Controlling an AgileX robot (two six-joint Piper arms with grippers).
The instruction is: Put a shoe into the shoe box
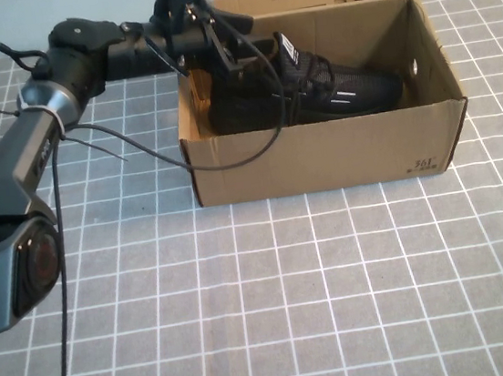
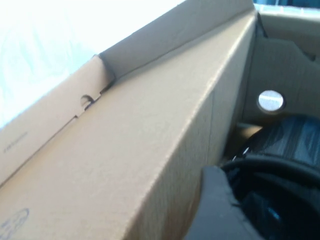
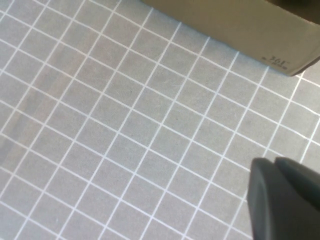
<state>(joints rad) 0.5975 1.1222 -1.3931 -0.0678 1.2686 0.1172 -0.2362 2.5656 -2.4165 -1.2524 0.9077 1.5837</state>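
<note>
Inside shoe box (image 1: 321,156): shoe (image 1: 313,93) lying on its sole, toe twd printed corner. Left gripper (image 1: 218,68) at heel end w/ box's left wall, fingers spread. Right gripper (image 3: 285,200) off box's right side, pressed shut, over gridded table (image 1: 294,311).

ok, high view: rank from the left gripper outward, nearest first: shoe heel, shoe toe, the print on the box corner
1. Shoe heel: directly under the left gripper, at the left end of the shoe box.
2. Shoe toe: toward the box's right end.
3. Corner print: front wall, lower right.

Right gripper is shut, parked over the table.
</note>
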